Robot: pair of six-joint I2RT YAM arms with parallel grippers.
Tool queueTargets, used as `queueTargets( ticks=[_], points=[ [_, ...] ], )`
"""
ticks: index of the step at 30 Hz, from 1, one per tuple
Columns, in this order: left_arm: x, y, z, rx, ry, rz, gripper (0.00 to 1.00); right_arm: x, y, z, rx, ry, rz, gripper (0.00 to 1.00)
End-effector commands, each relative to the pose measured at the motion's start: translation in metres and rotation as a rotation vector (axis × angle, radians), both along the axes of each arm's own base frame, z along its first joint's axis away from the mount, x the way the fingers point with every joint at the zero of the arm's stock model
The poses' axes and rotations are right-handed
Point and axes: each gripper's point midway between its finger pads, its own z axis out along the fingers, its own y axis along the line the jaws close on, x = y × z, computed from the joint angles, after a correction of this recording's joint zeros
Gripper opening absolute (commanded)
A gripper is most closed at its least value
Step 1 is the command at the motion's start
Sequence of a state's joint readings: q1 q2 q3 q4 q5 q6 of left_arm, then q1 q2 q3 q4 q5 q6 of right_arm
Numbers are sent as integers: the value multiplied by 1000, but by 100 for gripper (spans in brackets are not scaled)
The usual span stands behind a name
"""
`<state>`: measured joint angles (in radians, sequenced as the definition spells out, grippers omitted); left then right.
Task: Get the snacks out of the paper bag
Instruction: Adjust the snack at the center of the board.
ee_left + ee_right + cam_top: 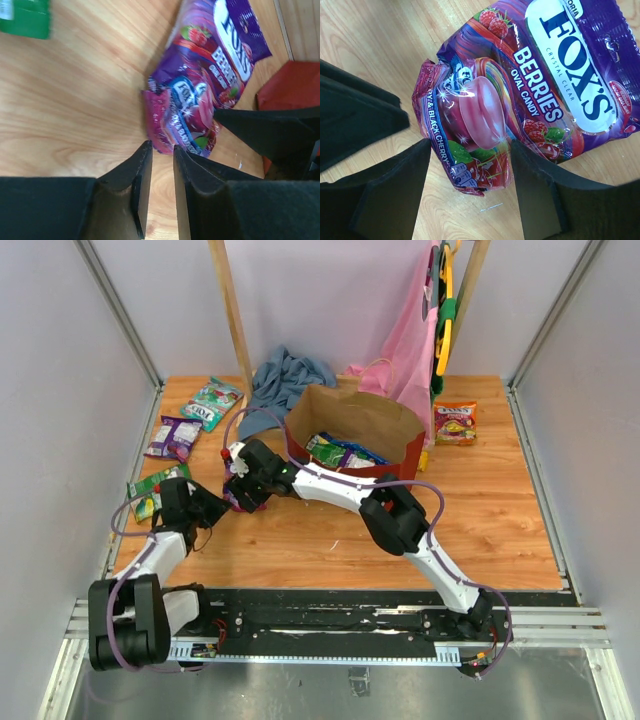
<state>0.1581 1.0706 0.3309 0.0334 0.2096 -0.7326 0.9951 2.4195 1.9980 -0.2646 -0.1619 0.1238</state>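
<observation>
The red paper bag (pixel 395 472) stands open at the back centre with green and blue snacks (pixel 340 452) inside. Left of it, a purple Fox's Berries packet (pixel 565 95) lies on the table with its end crumpled. My right gripper (pixel 470 142) is part shut, its fingers holding the packet's crumpled end. My left gripper (pixel 161 146) is open by a narrow gap with nothing in it, its tips just short of the packet (pixel 185 120). In the top view both grippers meet at this packet (pixel 240 498).
On the table lie teal packets (pixel 212 400), a purple packet (pixel 173 436), a green packet (pixel 155 490) and an orange packet (pixel 455 423). A blue-grey cloth (pixel 285 378) and a hanging pink garment (pixel 410 350) are behind the bag. A wooden post (pixel 232 315) rises at the back.
</observation>
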Motion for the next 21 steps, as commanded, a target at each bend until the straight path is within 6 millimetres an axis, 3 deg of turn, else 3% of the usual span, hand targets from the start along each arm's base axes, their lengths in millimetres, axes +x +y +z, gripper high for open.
queueTargets(
  ticks=[1, 3, 4, 13, 21],
  points=[
    [24, -23, 23, -29, -132, -117, 23, -25, -46, -55, -204, 158, -26, 65],
    [27, -21, 24, -25, -146, -105, 3, -25, -46, -55, -207, 157, -24, 65],
    [28, -19, 25, -17, -150, -96, 1, -25, -46, -56, -208, 156, -23, 65],
    [46, 2, 30, 57, -178, -6, 1, -27, -46, -60, -215, 164, -14, 65],
    [42, 15, -19, 70, -48, 71, 0, -26, -49, -60, -221, 164, -11, 66]
  ],
)
